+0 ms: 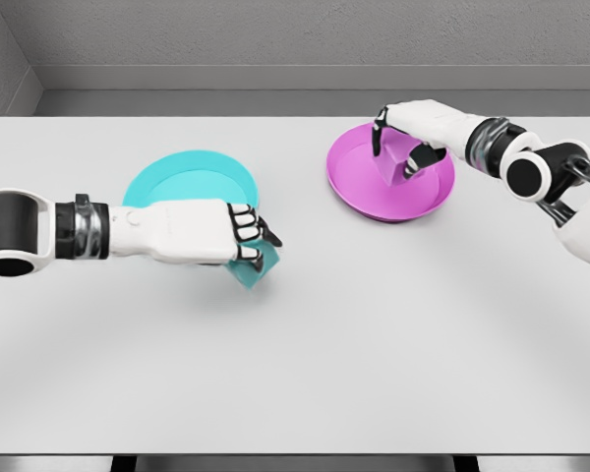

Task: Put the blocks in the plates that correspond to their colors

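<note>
Two plates are counted on the tabletop (295,393): one teal plate (187,175) and, to its right, one magenta plate (374,192). Two blocks are seen: one teal block (256,267) just below the teal plate's right edge, and one magenta block (391,162) over the magenta plate. Two hands are counted, a left hand (238,236) and a right hand (403,138).

1 head view, high, looking down and forward over the table (305,393), mid-range

Teal block (251,267), teal plate (189,177); magenta block (391,162) on a magenta plate (374,192). Both robot hands are white with black joints, surface (324,344) plain light grey.
</note>
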Motion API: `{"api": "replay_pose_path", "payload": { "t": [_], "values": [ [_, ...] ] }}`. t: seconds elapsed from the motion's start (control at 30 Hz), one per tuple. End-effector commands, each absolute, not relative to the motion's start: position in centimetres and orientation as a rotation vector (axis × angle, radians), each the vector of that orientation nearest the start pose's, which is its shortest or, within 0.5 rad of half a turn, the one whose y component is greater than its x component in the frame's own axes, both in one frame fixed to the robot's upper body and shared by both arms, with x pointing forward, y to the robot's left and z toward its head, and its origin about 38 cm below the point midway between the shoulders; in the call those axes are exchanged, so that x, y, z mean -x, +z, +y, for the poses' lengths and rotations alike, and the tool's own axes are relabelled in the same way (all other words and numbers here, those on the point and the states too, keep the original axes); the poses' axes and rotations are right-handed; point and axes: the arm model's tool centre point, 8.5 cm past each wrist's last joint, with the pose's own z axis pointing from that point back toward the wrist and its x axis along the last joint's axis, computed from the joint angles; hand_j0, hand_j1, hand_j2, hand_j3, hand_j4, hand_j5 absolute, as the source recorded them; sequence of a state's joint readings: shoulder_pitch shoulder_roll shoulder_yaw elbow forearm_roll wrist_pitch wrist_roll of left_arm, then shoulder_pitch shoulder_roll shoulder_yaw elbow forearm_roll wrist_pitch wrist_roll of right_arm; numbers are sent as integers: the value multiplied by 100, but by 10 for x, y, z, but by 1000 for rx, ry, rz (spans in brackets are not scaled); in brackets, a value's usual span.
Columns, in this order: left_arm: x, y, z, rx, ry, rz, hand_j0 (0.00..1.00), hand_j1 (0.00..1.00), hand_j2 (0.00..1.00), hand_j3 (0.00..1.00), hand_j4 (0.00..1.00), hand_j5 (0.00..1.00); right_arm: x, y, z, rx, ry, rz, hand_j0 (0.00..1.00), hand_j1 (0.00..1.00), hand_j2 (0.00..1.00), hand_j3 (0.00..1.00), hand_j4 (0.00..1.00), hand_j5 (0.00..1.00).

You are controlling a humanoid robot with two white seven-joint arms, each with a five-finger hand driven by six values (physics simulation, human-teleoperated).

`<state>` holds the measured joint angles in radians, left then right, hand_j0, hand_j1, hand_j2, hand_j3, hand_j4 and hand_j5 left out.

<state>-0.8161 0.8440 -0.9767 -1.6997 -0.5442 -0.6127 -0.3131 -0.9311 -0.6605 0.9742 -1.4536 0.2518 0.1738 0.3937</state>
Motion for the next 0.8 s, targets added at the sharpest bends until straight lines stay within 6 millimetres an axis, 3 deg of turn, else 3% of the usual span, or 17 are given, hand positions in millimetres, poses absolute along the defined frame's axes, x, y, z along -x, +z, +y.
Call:
{"api": "replay_pose_path", "payload": {
  "t": [0.0, 0.2, 0.23, 0.27, 0.37, 0.5, 0.6, 0.63, 0.67, 0.7, 0.73, 0.77],
  "values": [
    [-402, 224, 215, 432, 2778, 1822, 45, 45, 45, 45, 45, 45, -505, 226, -223, 559, 1612, -1227, 38, 38, 38, 38, 38, 38],
    [-432, 220, 257, 594, 2892, 1841, 46, 46, 46, 46, 46, 46, -519, 222, -230, 573, 1573, -1196, 42, 42, 42, 42, 42, 42],
    [-435, 220, 261, 611, 2903, 1843, 46, 46, 46, 46, 46, 46, -520, 222, -230, 573, 1569, -1193, 51, 51, 51, 51, 51, 51],
    [-438, 217, 266, 625, 2923, 1842, 46, 46, 46, 46, 46, 46, -520, 222, -228, 571, 1570, -1196, 100, 100, 100, 100, 100, 100],
    [-447, 210, 278, 658, 2974, 1838, 46, 46, 46, 46, 46, 46, -518, 223, -225, 564, 1584, -1210, 100, 100, 100, 100, 100, 100],
    [-456, 198, 271, 680, 2996, 1786, 48, 48, 48, 48, 48, 48, -513, 230, -224, 565, 1604, -1231, 100, 100, 100, 100, 100, 100],
    [-458, 195, 265, 676, 2994, 1780, 52, 52, 52, 52, 52, 52, -493, 250, -243, 614, 1651, -1254, 100, 100, 100, 100, 100, 100],
    [-458, 194, 265, 675, 2996, 1775, 62, 62, 62, 62, 62, 62, -479, 266, -260, 652, 1683, -1271, 100, 100, 100, 100, 100, 100],
    [-458, 194, 265, 674, 2996, 1778, 74, 74, 74, 74, 74, 74, -469, 278, -265, 658, 1695, -1315, 100, 100, 100, 100, 100, 100],
    [-458, 194, 264, 673, 2995, 1777, 93, 93, 93, 93, 93, 93, -458, 283, -280, 661, 1685, -1348, 100, 100, 100, 100, 100, 100],
    [-458, 194, 264, 675, 2994, 1777, 100, 100, 100, 100, 100, 100, -448, 288, -288, 647, 1706, -1399, 100, 100, 100, 100, 100, 100],
    [-458, 194, 264, 675, 2994, 1778, 100, 100, 100, 100, 100, 100, -440, 293, -293, 636, 1758, -1445, 100, 100, 100, 100, 100, 100]
  ]
}}
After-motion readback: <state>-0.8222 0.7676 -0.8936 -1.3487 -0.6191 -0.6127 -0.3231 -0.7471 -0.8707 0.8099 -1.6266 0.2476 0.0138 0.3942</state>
